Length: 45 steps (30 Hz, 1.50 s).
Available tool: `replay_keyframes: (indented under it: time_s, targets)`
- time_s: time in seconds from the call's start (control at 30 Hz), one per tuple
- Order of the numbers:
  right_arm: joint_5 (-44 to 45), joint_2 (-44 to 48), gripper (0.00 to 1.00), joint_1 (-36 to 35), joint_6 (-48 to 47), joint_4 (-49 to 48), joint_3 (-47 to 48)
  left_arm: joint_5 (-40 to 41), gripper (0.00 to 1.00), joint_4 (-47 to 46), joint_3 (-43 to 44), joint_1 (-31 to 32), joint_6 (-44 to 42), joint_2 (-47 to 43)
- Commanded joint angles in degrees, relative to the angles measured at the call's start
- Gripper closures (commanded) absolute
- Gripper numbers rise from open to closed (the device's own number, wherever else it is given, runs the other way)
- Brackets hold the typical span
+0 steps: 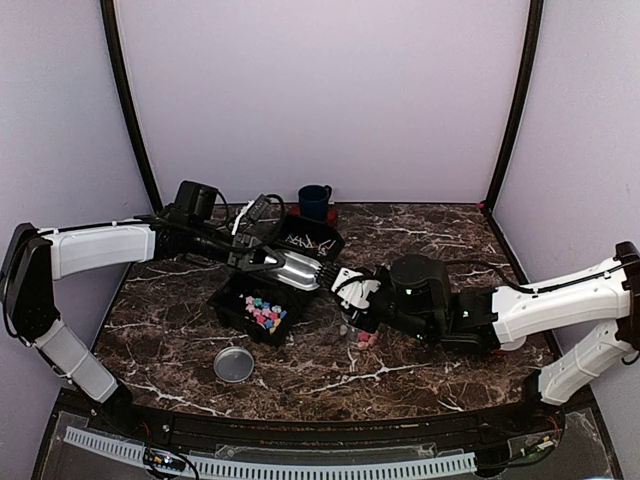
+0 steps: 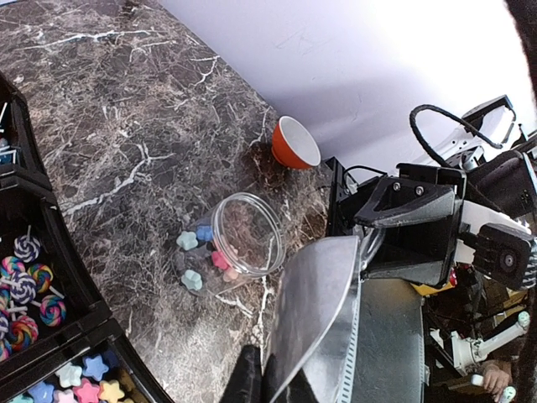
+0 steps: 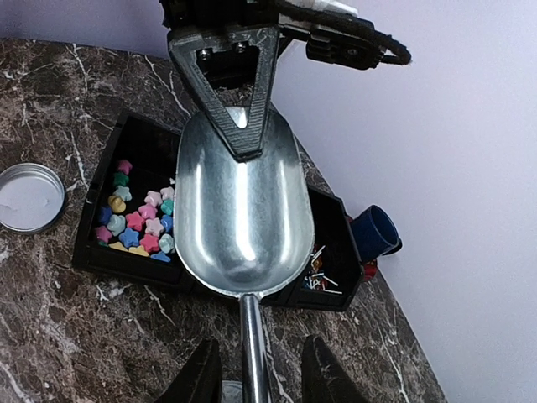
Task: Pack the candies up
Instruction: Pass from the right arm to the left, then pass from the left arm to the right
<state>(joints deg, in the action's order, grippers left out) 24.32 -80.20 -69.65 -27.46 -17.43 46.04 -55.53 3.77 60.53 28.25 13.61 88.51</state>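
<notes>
The candies [image 3: 138, 222] are small coloured stars in a black tray [image 1: 228, 302]. More candies [image 2: 190, 242] lie inside a clear jar [image 2: 247, 233] standing upright on the table; the jar [image 1: 358, 335] sits just below my right gripper. A metal scoop [image 3: 242, 210] hangs between the arms. My left gripper [image 2: 267, 378] is shut on the far rim of the scoop [image 1: 296, 270]. My right gripper [image 3: 256, 369] stands open around the scoop's handle [image 3: 252, 344], with a gap on each side. The scoop bowl looks empty.
The tray's second compartment [image 3: 323, 273] holds thin stick candies, and lollipops [image 2: 25, 285] show in the left wrist view. A round metal lid [image 1: 233, 363] lies near the front. A blue cup [image 1: 315, 201] stands at the back, and an orange bowl [image 2: 295, 143] beside the jar.
</notes>
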Motion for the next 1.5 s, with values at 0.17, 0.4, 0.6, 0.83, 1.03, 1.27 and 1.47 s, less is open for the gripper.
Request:
replay_keyframes:
  time_s: [0.17, 0.4, 0.6, 0.83, 1.03, 1.27, 1.47]
  targets:
    - [-3.2, 0.7, 0.66, -0.3, -1.3, -10.4, -1.8, -3.2, 1.0, -3.0, -0.8, 0.0, 1.1, -0.5]
    - [-3.9, -1.4, 0.75, -0.2, -1.7, -11.4, -0.8, -3.7, 1.0, -3.1, -0.9, -0.1, 1.2, -0.6]
    - [-4.6, -1.0, 0.75, 0.0, -1.5, -12.4, -2.0, -4.3, 1.0, -3.4, -1.0, 0.0, 1.3, -0.7]
    - [-4.3, -1.9, 0.76, 0.5, -2.2, -11.4, -1.8, -4.6, 1.0, -3.7, -1.1, -0.1, 1.4, -0.8]
    - [-4.3, -1.4, 0.75, 0.5, -2.6, -8.4, -1.4, -4.3, 1.0, -3.4, -1.1, -0.1, 1.3, -0.6]
    - [-4.2, -1.8, 0.84, 0.5, -2.7, -9.0, -1.6, -4.6, 1.0, -3.5, -1.1, -0.1, 1.3, -0.6]
    - [-3.8, -3.4, 0.85, 0.6, -3.3, -9.4, -0.6, -4.7, 1.0, -3.5, -1.1, -0.1, 1.3, -0.6]
